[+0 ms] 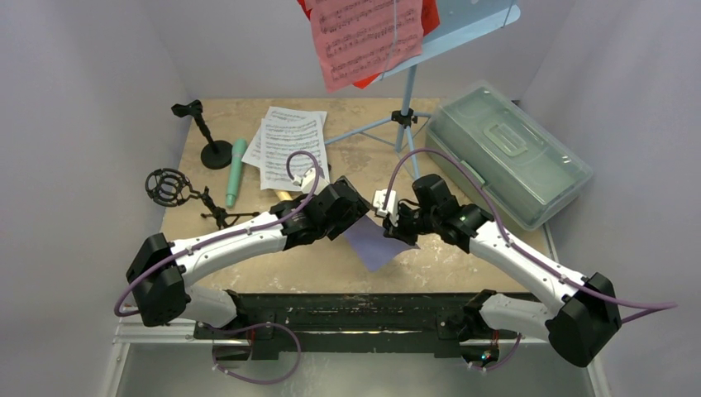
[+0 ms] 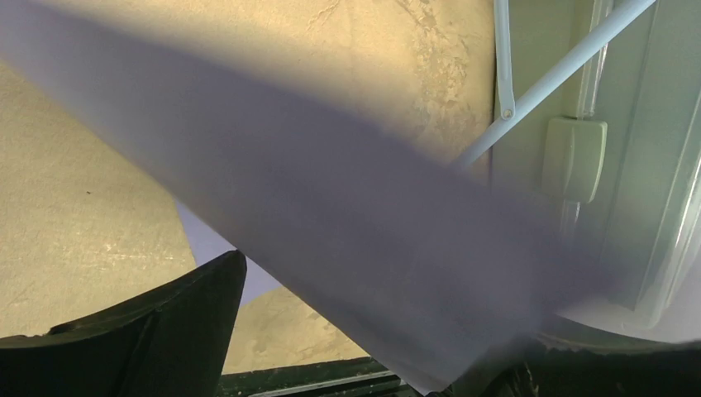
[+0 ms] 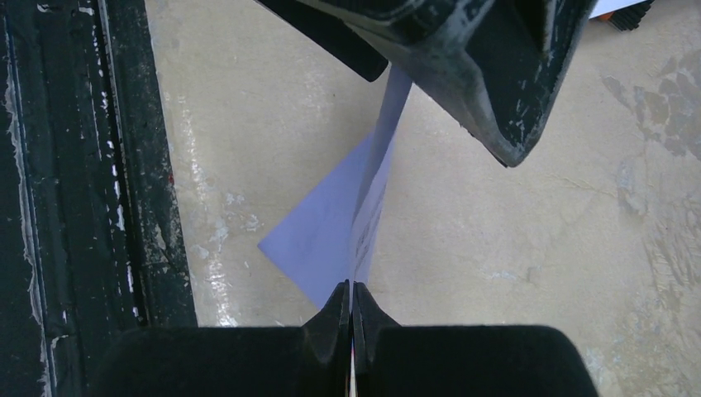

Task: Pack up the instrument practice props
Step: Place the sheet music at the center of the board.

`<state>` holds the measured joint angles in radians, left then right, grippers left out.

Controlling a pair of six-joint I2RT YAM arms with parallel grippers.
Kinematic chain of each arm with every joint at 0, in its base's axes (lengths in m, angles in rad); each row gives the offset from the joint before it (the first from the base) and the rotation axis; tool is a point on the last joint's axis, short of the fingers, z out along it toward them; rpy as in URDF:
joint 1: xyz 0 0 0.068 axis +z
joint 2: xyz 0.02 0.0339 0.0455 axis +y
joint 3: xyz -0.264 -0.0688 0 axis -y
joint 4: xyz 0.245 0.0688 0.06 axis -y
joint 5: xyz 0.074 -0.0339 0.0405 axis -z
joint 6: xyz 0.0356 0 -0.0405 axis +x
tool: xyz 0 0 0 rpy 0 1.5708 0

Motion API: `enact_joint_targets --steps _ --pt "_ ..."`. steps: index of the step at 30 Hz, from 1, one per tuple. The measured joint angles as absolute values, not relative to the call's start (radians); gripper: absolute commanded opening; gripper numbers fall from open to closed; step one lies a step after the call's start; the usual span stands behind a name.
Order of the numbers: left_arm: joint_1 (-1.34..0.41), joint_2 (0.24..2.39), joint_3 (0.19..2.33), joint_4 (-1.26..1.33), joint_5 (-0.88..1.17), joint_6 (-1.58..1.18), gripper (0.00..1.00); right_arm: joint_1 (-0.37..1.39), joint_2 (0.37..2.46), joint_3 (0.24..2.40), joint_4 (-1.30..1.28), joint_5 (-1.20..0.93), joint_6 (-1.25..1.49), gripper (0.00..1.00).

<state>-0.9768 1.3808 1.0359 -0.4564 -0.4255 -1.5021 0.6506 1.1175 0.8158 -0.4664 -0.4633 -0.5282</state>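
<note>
The lilac sheet (image 1: 376, 244) stands on edge over the middle of the table (image 1: 463, 256), between the two hands. Its lower part sags toward the surface, and whether it touches there cannot be told. The right hand (image 3: 351, 302) is pinched fully together on the sheet's near edge. The left hand (image 1: 357, 211) stands wide apart with the paper running between its fingers, apparently gripping nothing. The likeliest trouble is a tear or a crease: thin paper clamped at one edge would rip if the left hand closed and the arms pulled or twisted against each other. Held by so narrow a bite, the sheet could also slip out and fall flat, where limp paper on a hard top is awkward to lift. The translucent grey-green box (image 1: 508, 157) at the right seems to have its lid on, so the sheet probably cannot go in yet. A swing toward it would pass near the tripod legs (image 1: 368, 128) of the music rack (image 1: 467, 25). The sheet is matt and flexible, with faint print on one face. The table is pale, mottled and worn. The rack is a light-blue panel on thin tubes, carrying a pink sheet (image 1: 368, 37). The teal microphone (image 1: 236, 169), a slim rounded stick, lies at the left beside the white sheets (image 1: 289, 149).
</note>
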Motion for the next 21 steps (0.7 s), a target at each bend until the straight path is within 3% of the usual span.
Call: enact_joint_targets --steps 5,8,12,17,21 --pt "-0.976 1.403 1.052 -0.457 -0.397 -1.490 0.83 0.657 1.128 0.815 -0.467 -0.463 -0.528 0.00" --pt "-0.977 1.411 1.057 -0.458 -0.391 -1.483 0.72 0.660 1.128 0.815 -0.466 -0.463 -0.528 0.00" --pt "-0.977 1.411 1.057 -0.460 -0.390 -1.480 0.50 0.662 1.128 0.814 -0.466 -0.463 -0.528 0.00" --pt "-0.977 1.411 1.057 -0.459 -0.392 -1.478 0.06 0.665 1.129 0.814 -0.467 -0.463 -0.532 0.00" --pt "-0.977 1.411 1.056 -0.455 -0.392 -1.460 0.00 0.669 1.133 0.814 -0.469 -0.468 -0.540 0.08"
